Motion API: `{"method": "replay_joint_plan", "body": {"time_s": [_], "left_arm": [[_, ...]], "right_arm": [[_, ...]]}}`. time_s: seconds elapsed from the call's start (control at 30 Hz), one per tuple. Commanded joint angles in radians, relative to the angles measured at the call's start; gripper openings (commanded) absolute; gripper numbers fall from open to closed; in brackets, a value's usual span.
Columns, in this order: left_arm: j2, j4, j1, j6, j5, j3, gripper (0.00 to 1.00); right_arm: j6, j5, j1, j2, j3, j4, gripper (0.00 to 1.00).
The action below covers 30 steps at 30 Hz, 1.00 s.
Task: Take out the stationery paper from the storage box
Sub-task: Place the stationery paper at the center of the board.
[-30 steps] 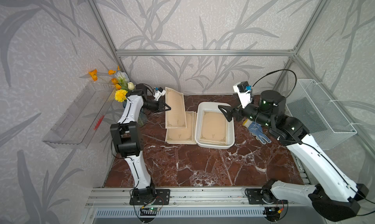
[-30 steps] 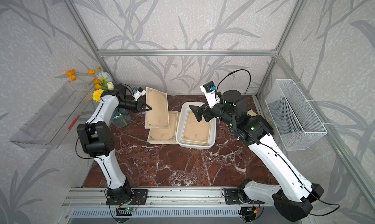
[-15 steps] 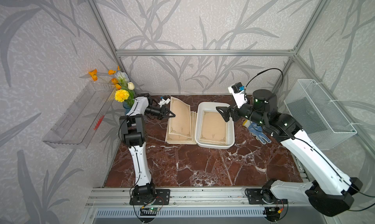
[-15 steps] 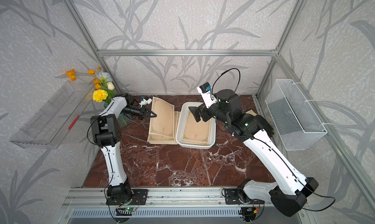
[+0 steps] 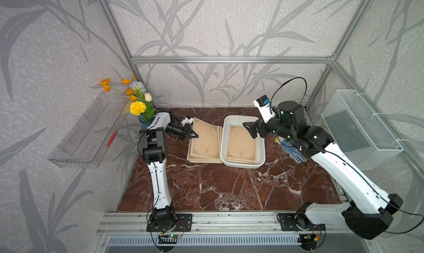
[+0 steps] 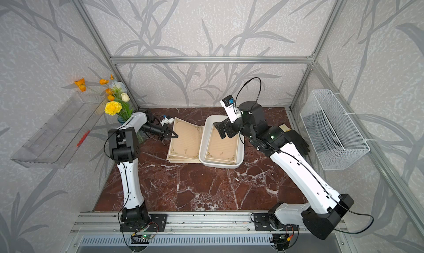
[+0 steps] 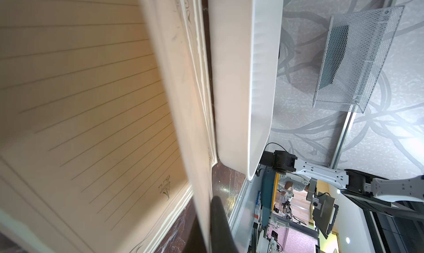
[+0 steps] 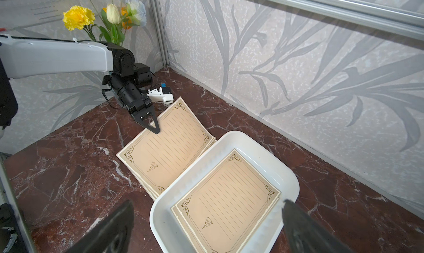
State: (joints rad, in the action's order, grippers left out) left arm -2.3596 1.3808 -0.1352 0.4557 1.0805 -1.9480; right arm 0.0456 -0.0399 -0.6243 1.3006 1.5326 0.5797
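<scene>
Glove point(image 5: 294, 151), right of the storage box point(image 5: 229, 122): partly hidden behind the right arm. Top sheet point(image 5: 205, 138), left of the box: upright a second ago, now lowered but still tilted up off the pile point(image 5: 202, 158), its outer edge pinched in the pressed-together left gripper point(image 5: 193, 135). Stationery paper point(image 5: 241, 146), inside the box: lies beneath the right gripper point(image 5: 250, 130), whose jaws are spread wide.

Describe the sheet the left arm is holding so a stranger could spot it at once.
On the marble table, a stack of tan sheets lies beside the white storage box. It is the top sheet, the only one tilted up off the stack, its edge pinched in the left pincer.
</scene>
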Motion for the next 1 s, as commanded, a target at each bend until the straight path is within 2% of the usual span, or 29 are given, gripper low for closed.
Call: {"method": "replay_joint_plan", "body": {"time_s": [0.0,0.07,0.13,0.23,0.27,0.37,0.47,0.63,0.8,0.97], "left_arm": [[-0.005,-0.004,0.006,-0.040,-0.114,-0.023,0.01],[-0.010,-0.007,0.006,-0.052,-0.148,-0.026,0.08],[-0.010,-0.019,0.008,-0.072,-0.172,-0.030,0.24],[0.003,-0.038,0.010,-0.090,-0.186,-0.036,0.43],[0.008,-0.045,0.010,-0.095,-0.184,-0.036,0.46],[0.022,-0.069,0.012,-0.127,-0.202,-0.040,0.51],[0.035,-0.103,0.012,-0.204,-0.311,-0.053,0.58],[0.046,-0.102,0.013,-0.287,-0.435,-0.123,0.61],[0.117,-0.140,0.019,-0.361,-0.550,-0.129,0.62],[0.255,-0.216,0.051,-0.437,-0.628,-0.074,0.63]], "right_arm": [[0.002,0.025,0.005,0.004,0.038,0.028,0.99],[0.000,0.029,0.005,0.003,0.038,0.030,0.99],[0.004,0.033,0.004,0.007,0.043,0.036,0.99],[0.001,0.064,0.005,0.024,0.060,0.068,0.99],[-0.001,0.081,0.005,0.036,0.074,0.085,0.98],[-0.021,0.143,0.004,0.077,0.108,0.149,0.98],[-0.058,0.245,0.005,0.137,0.148,0.237,0.97],[-0.151,0.413,0.004,0.242,0.174,0.330,0.95],[-0.234,0.462,0.008,0.336,0.141,0.302,0.93],[-0.321,0.431,0.056,0.474,0.136,0.252,0.84]]}}
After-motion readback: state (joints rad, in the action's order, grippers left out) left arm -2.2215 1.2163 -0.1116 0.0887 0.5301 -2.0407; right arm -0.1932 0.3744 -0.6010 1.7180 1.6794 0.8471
